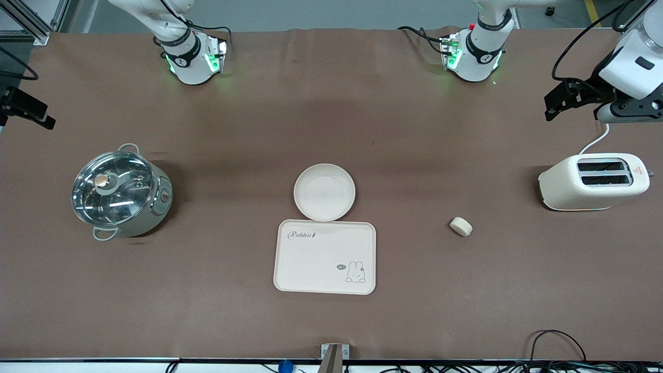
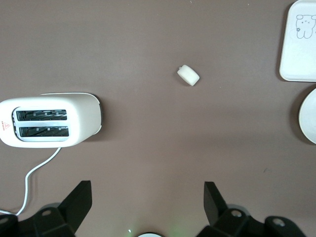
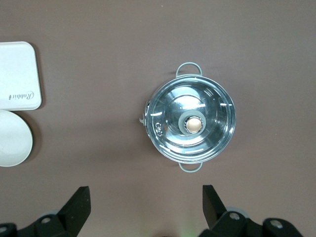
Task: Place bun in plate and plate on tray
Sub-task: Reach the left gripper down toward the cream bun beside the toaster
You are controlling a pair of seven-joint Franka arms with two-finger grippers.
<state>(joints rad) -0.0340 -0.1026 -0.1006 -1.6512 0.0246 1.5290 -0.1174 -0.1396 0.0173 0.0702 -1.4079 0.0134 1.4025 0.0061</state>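
Bun (image 1: 461, 226) lies alone on the brown tabletop (image 1: 331, 103), toward the left arm's end, well apart from the tray (image 1: 325, 257) and near the white toaster (image 1: 594, 181). The round plate (image 1: 325, 191) sits mid-table with its rim touching or just overlapping the tray's edge, the plate being farther from the front camera than the tray. A steel pot with a glass lid (image 1: 120, 193) stands toward the right arm's end.

The front view shows all five things at once, yet only part of the left tool (image 1: 562, 101), raised above the toaster's end of the tabletop, and only the black edge of the right tool (image 1: 26, 109) at the pot's end.

The left wrist view adds what the front view lacks: the left tool (image 2: 148, 197) with its two dark fingers (image 2: 79, 200) spread wide and nothing between them, looking down on the bun (image 2: 188, 75), the toaster (image 2: 49, 120) with its cord, and slivers of tray (image 2: 298, 44) and plate (image 2: 308, 116).

The right wrist view shows the right tool (image 3: 145, 197), its fingers (image 3: 78, 202) likewise spread and empty, high over the pot (image 3: 191, 123), with a corner of the tray (image 3: 19, 74) and part of the plate (image 3: 14, 138) beside it.
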